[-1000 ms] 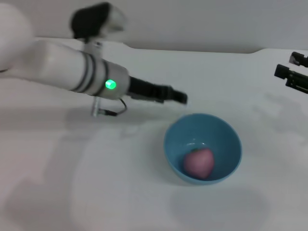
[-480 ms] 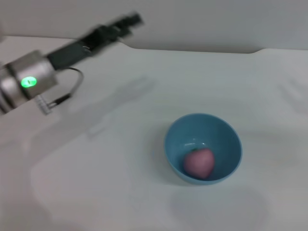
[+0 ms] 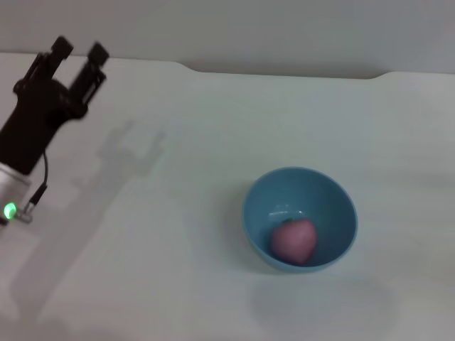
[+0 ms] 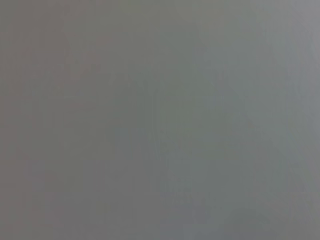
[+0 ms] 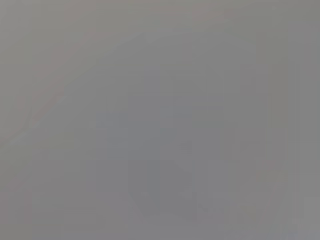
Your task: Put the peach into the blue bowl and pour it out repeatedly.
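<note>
Left tool raised at far left; peach in bowl.
Left tool (image 3: pixel 77 51): fingers spread apart, holding nothing, well apart from the blue bowl (image 3: pixel 334 195). The bowl stands upright on the white surface (image 3: pixel 213 128). The peach (image 3: pixel 293 239) rests inside it, against the near wall. Right tool: not in view.

The left hand (image 3: pixel 77 53) is black, two-fingered, with silver wrist, green light and thin cable.
</note>
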### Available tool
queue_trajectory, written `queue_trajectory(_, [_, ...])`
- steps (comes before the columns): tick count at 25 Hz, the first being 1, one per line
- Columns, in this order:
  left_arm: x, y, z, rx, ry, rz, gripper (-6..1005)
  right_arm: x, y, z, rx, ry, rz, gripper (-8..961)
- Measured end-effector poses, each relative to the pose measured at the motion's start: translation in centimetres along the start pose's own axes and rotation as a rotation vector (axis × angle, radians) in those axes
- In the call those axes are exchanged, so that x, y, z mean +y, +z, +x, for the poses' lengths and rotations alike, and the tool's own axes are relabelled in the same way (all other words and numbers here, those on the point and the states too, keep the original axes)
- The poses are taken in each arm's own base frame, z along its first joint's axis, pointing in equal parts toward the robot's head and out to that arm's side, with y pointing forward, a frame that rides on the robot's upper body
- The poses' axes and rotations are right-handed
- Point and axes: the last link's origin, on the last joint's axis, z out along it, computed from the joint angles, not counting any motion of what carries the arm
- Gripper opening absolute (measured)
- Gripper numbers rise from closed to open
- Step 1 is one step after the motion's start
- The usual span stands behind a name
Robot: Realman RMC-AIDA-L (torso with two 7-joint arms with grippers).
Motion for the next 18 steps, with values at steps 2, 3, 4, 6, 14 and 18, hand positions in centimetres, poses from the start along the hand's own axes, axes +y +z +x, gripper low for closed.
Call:
queue_trajectory(2, [0.3,-0.7,-0.8,-0.016,0.175,0.037,688,0.1,-0.3,0.4,-0.001,-0.105,0.008,658])
queue_trajectory(3, [0.5,-1.0,-1.2,-0.034,0.262,0.052,688,0.2,-0.5,0.9,0.001,-0.199,0.009,658])
queue_trajectory(4, [0.7,-1.3,-1.6,-0.052,0.33,0.059,688,0.6,-0.8,1.6,0.006,-0.301,0.009,658])
queue_trajectory(6, [1.2,-1.8,-2.5,-0.096,0.475,0.058,687,1.5,-1.2,2.6,-0.015,-0.52,0.003,658])
queue_trajectory(14, [1.3,-3.5,-3.7,-0.168,0.498,0.133,687,3.6,-1.1,4.6,-0.057,-0.914,0.032,659])
queue_trajectory(18, [1.4,-3.8,-4.0,-0.177,0.458,0.153,687,3.4,-0.6,4.8,-0.033,-0.9,0.037,659])
